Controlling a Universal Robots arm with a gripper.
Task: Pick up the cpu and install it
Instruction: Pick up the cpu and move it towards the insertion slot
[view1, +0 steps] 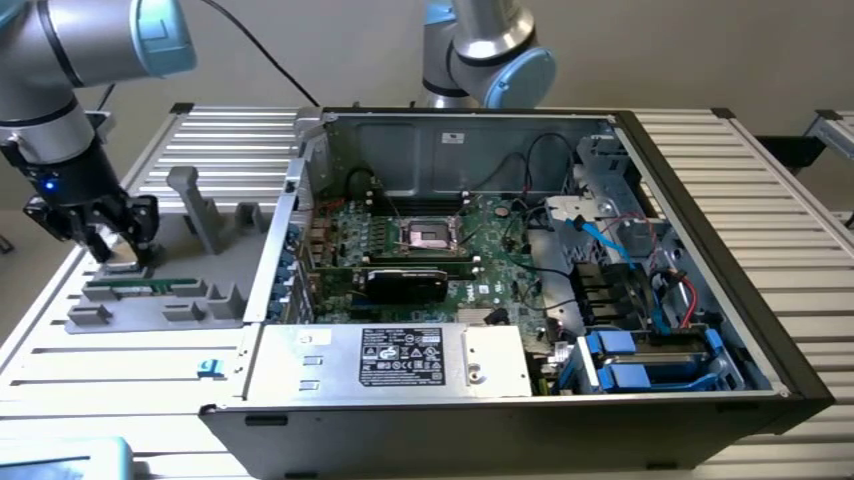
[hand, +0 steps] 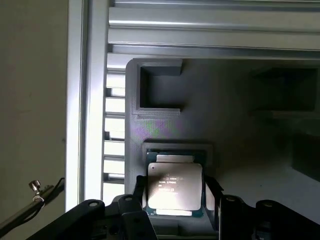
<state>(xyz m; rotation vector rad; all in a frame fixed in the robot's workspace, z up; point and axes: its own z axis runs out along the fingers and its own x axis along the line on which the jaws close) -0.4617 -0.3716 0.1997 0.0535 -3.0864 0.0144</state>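
Observation:
The cpu, a small square chip with a pale metal top and printed lettering, sits in a shallow recess of the grey holder. My gripper is shut on the cpu, with a dark finger pressed against each of two opposite edges. In the exterior view the gripper points straight down onto the grey holder at that view's left, well apart from the open computer case. The bare cpu socket shows in the middle of the green motherboard.
A black graphics card lies just in front of the socket. A thin green memory stick rests in the holder beside the gripper, and tall grey posts rise behind it. A second arm's base stands behind the case.

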